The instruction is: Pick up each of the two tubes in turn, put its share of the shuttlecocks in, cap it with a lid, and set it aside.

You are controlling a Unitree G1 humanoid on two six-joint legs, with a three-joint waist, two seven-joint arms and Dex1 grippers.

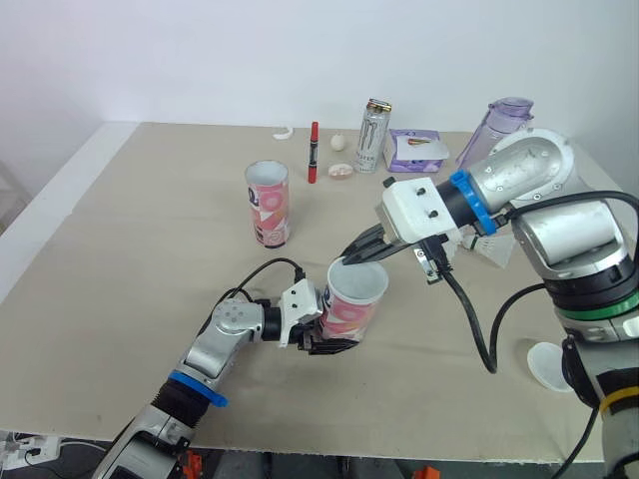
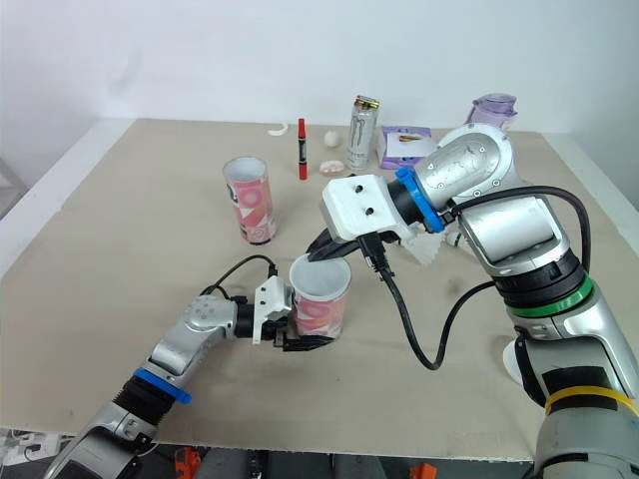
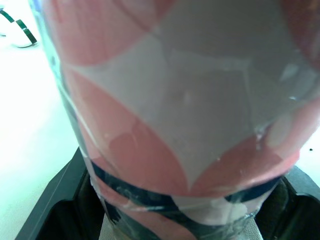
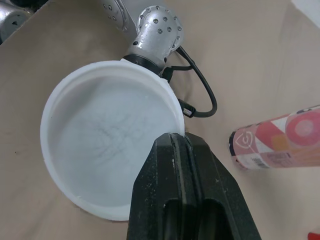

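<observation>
so the pink-and-white tube [image 1: 351,307] is up front near the middle of the table [image 1: 120,259], standing upright, with a white lid [image 1: 357,278] sitting on its top. The left gripper [image 1: 334,345] has it clamped low down on the body. In the left wrist view you can see the black fingers [image 3: 50,210] hugging both sides of the tube near its dark band. The right gripper [image 1: 351,257] comes in from above at a slant. Its two fingers are pressed flat together with no gap, tips right on the rim of the lid on the side farthest from the robot. Can't really tell if they're pinching the rim or just touching it. The second tube [image 1: 268,204] stands by itself further back and to the left, well apart from both grippers. There's a white shuttlecock [image 1: 489,249] partly hidden behind the right arm, and another white lid [image 1: 547,364] lying flat near the table's right edge. Along the back there's a red marker [image 1: 314,152], an energy drink can [image 1: 372,136], a purple packet [image 1: 416,150] and a purple-tinted bottle [image 1: 496,125].
</observation>
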